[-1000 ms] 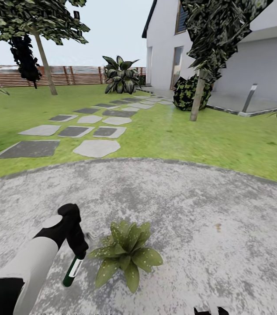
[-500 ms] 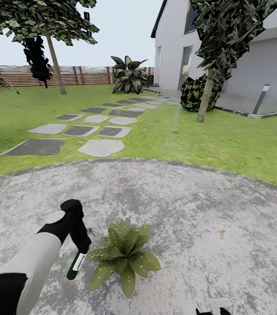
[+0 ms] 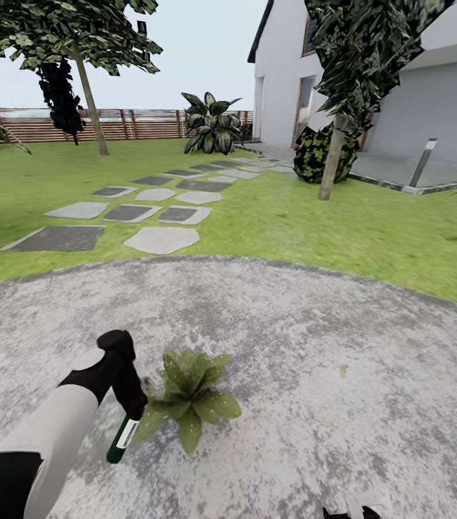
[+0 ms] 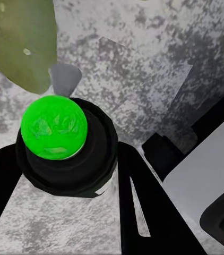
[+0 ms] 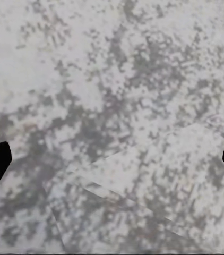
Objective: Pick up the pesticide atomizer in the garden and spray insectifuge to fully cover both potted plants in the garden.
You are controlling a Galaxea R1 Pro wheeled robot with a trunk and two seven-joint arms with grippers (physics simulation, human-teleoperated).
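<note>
- My left arm (image 3: 48, 432) reaches forward and down from the lower left of the head view, white forearm leading to a black wrist, with the left gripper (image 3: 129, 411) pointing down at the patio (image 3: 315, 375).
- Its fingers are closed on the atomizer (image 3: 121, 441), which hangs below the gripper, tilted, dark green with a white band, its lower end well above the paving.
- The plant (image 3: 189, 393), a broad-leaved rosette with pale spots, stands on the patio just beside the atomizer, toward the right; its nearest leaf reaches close to the gripper.
- The left wrist view adds what the head view hides: I look along the bottle (image 4: 67, 146) end-on, a bright green disc in a black collar, black fingers (image 4: 138, 212) hugging it on both sides, and one spotted leaf (image 4: 19, 42) near its tip.
- In the right wrist view I see mottled grey paving, with the dark tips of my right gripper (image 5: 112, 159) at opposite edges, spread wide with nothing between them.
- The head view alone gives the setting: lawn (image 3: 344, 223), stepping stones (image 3: 160, 240), fence (image 3: 135, 124), trees and the white house (image 3: 401, 86) beyond.
</note>
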